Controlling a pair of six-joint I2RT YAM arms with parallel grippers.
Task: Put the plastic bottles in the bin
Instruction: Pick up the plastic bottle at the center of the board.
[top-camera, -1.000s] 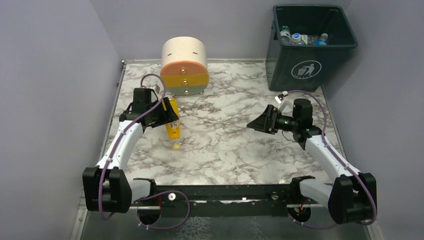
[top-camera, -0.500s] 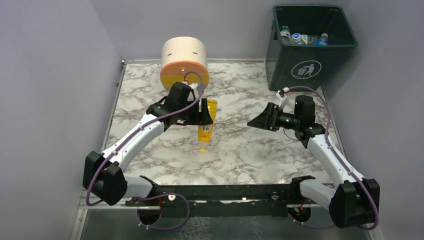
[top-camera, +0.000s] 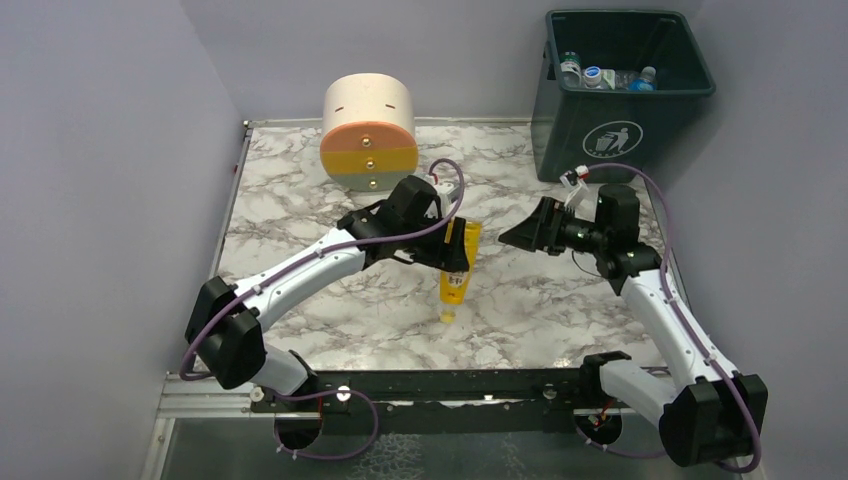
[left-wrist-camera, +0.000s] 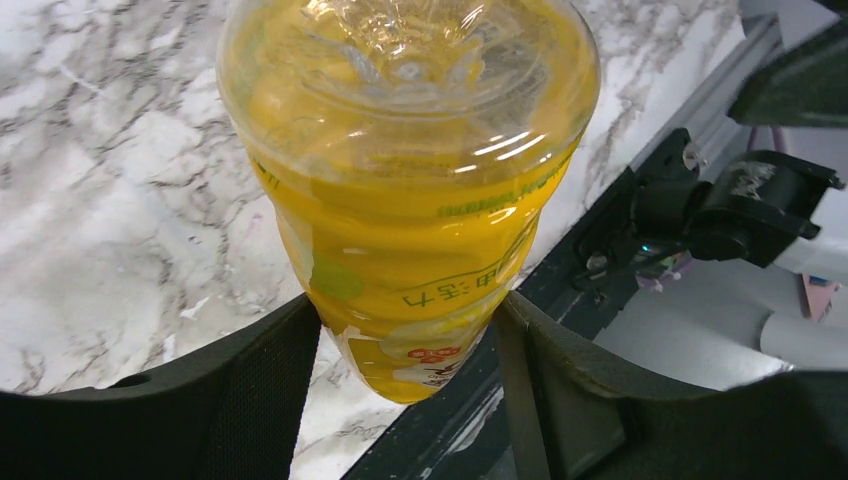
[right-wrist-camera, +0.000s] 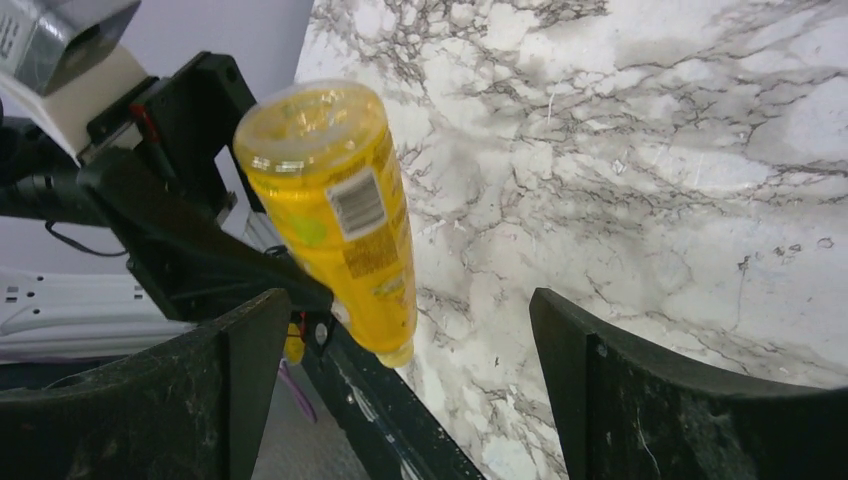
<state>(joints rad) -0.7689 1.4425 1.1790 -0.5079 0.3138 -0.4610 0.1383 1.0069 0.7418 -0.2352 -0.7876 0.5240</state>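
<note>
My left gripper is shut on a yellow plastic bottle and holds it above the middle of the marble table, cap end pointing toward the near edge. In the left wrist view the bottle fills the gap between my fingers. My right gripper is open and empty, just right of the bottle, facing it. In the right wrist view the bottle hangs beyond my open fingers. The dark green bin stands at the far right and holds several bottles.
A cream cylindrical drawer unit with orange and yellow fronts stands at the back of the table. The table's black front rail runs along the near edge. Lilac walls close in left and right.
My left arm has carried the yellow bottle rightward from the left side to the middle of the table. My right gripper has lifted slightly and stays open, now close to the bottle.
</note>
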